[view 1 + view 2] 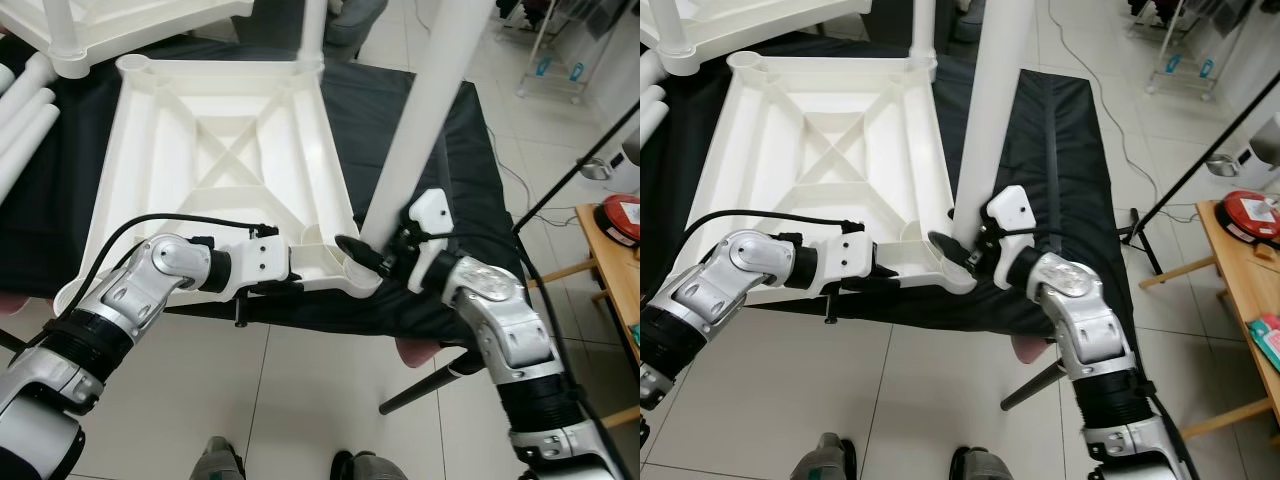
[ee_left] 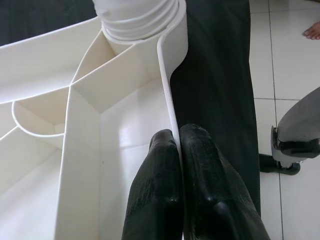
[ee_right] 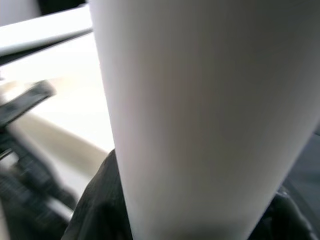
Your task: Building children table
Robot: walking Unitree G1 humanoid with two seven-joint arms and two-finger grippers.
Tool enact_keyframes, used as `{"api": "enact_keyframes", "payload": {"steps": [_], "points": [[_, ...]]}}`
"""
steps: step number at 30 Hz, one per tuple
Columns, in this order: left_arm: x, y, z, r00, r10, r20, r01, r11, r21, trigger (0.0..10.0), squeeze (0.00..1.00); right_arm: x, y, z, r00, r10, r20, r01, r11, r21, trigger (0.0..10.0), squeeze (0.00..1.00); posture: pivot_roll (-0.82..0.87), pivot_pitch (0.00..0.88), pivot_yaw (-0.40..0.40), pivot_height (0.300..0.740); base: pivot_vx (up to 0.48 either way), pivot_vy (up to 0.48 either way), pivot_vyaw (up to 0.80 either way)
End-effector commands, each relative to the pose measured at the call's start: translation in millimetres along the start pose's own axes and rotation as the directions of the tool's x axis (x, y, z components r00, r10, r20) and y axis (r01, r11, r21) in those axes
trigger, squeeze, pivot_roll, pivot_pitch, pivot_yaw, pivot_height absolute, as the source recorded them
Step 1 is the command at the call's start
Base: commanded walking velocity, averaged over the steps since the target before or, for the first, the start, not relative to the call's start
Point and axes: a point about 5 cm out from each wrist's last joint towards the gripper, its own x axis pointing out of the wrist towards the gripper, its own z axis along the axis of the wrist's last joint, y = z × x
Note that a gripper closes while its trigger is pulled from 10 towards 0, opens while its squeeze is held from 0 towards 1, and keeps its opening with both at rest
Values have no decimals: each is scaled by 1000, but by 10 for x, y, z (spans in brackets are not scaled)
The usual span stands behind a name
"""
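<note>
Feet: two shoe tips (image 1: 225, 458) on the tiled floor (image 1: 300, 390) at the near edge, between the arms.
Left claw (image 1: 283, 287): fingers (image 2: 165, 170) pressed together on the thin near rim of the white tabletop (image 1: 220, 170), one inside the wall, one outside.
Right claw (image 1: 375, 255): closed round the base of the white leg (image 1: 430, 110), just above the near-right corner socket (image 2: 137, 17).
Tabletop: upside down on a black cloth (image 1: 420, 170), ribbed underside up, crossed braces in the middle.
Leg: rises from that corner, leaning to the right and out of the top of the view; its ridged end sits in the socket.
Far left: more white legs (image 1: 25, 115) lying on the cloth, and a second white piece (image 1: 120, 25) just beyond the tabletop's far-left corner.
Right: a black tripod leg (image 1: 575, 170) slanting across the floor, a wooden surface (image 1: 610, 270) with a red round object (image 1: 622, 218), and a wire rack (image 1: 555, 60) beyond.
Near right: a black pole (image 1: 425, 385) under the cloth's edge.
</note>
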Motion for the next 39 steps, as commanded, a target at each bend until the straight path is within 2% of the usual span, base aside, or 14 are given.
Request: {"api": "enact_keyframes", "payload": {"steps": [1, 2, 5, 9, 14, 15, 16, 17, 18, 19, 20, 23, 24, 39], "points": [[385, -266, 460, 923, -361, 135, 326, 919, 222, 10000, 0, -27, -133, -445, 911, -322, -257, 321, 946, -47, 0, 0, 177, 168, -74, 740, 0, 0, 0], [385, -266, 460, 923, -361, 135, 326, 919, 222, 10000, 0, -27, -133, -445, 911, -322, -257, 321, 946, -47, 0, 0, 177, 168, -74, 740, 0, 0, 0], [469, -172, 542, 929, -336, 156, 296, 927, 229, 10000, 0, -146, -92, -509, 797, -548, -254, 547, 833, -80, 0, 0, 165, 167, -69, 740, 0, 0, 0], [545, -95, 628, 931, -313, 187, 268, 936, 228, 10000, 0, -232, -37, -551, 697, -670, -256, 671, 735, -97, 0, 0, 160, 170, -63, 740, 0, 0, 0], [623, -26, 685, 940, -273, 206, 226, 948, 222, 10000, 0, -214, 7, -546, 692, -680, -244, 684, 725, -82, 0, 0, 155, 174, -57, 740, 0, 0, 0], [644, -5, 694, 946, -246, 212, 200, 956, 217, 10000, 0, -186, 15, -504, 724, -656, -214, 659, 749, -69, 2431, 0, 155, 174, -57, 740, 0, 0, 0], [644, -5, 694, 946, -246, 212, 200, 956, 217, 10000, 0, -186, 15, -504, 724, -656, -214, 659, 749, -69, 2431, 0, 155, 174, -57, 740, 0, 0, 0], [659, 6, 695, 949, -231, 215, 186, 959, 212, 10000, 0, -161, 23, -462, 746, -640, -184, 641, 765, -64, 10000, 0, 155, 174, -57, 740, 0, 0, 0], [669, 9, 693, 950, -225, 215, 180, 961, 211, 10000, 0, -150, 24, -421, 756, -636, -156, 635, 770, -64, 10000, 161, 155, 174, -57, 740, 0, 0, 0], [669, 9, 693, 950, -225, 215, 180, 961, 211, 10000, 0, -150, 24, -421, 756, -636, -156, 635, 770, -64, 10000, 161, 155, 174, -57, 740, 0, 0, 0], [677, 10, 682, 952, -220, 211, 176, 962, 207, 10000, 1000, -138, 33, -374, 773, -622, -127, 621, 782, -49, 10000, 1000, 154, 178, -57, 740, 0, 0, 0], [674, 10, 660, 955, -210, 211, 169, 966, 196, 10000, 1000, -123, 27, -272, 800, -596, -61, 596, 802, -25, 10000, 1000, 154, 178, -57, 740, 0, 0, 0], [667, 16, 652, 956, -202, 214, 161, 968, 192, 10000, 1000, -111, 32, -216, 817, -576, -27, 576, 817, -9, 10000, 0, 154, 178, -57, 740, 0, 0, 0], [661, 21, 652, 956, -196, 217, 156, 969, 191, 10000, 1000, -107, 34, -181, 825, -565, -6, 565, 825, -1, 10000, 0, 159, 182, -59, 740, 0, 0, 0]]}}
